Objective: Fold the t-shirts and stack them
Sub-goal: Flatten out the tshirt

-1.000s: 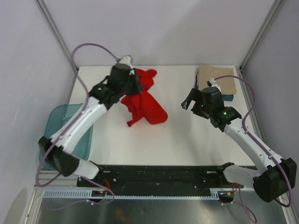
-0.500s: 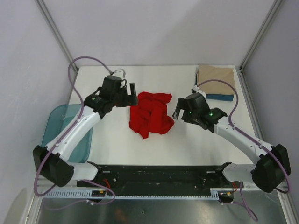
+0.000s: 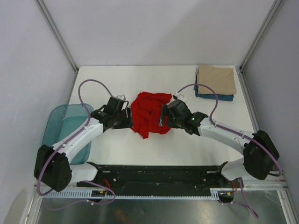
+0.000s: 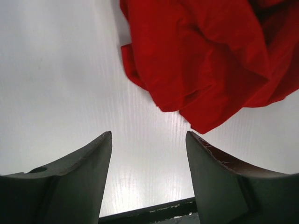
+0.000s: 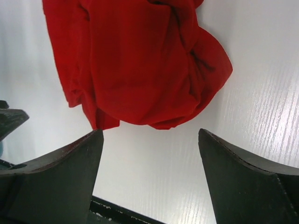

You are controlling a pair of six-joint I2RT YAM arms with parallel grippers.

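Observation:
A red t-shirt point(image 3: 148, 113) lies crumpled in a heap at the middle of the white table. My left gripper point(image 3: 129, 120) stands open at the heap's left edge, nothing between its fingers; in the left wrist view the red cloth point(image 4: 210, 60) lies just ahead of the open gripper point(image 4: 148, 140). On the heap's right, my right gripper point(image 3: 162, 116) is open too, and the right wrist view shows the red cloth point(image 5: 140, 60) a little beyond the gripper point(image 5: 149, 140). A tan t-shirt point(image 3: 216, 79) rests folded on a folded dark blue t-shirt point(image 3: 215, 97) at the back right.
A translucent teal tub point(image 3: 58, 133) sits at the table's left edge, beside the left arm. Metal frame posts rise at the table's back corners. A black rail point(image 3: 159, 172) runs along the near edge between the arm bases.
The left gripper let go of the red shirt, which dropped into a heap at the middle. Both arms then came down and in, to the heap's left and right sides.

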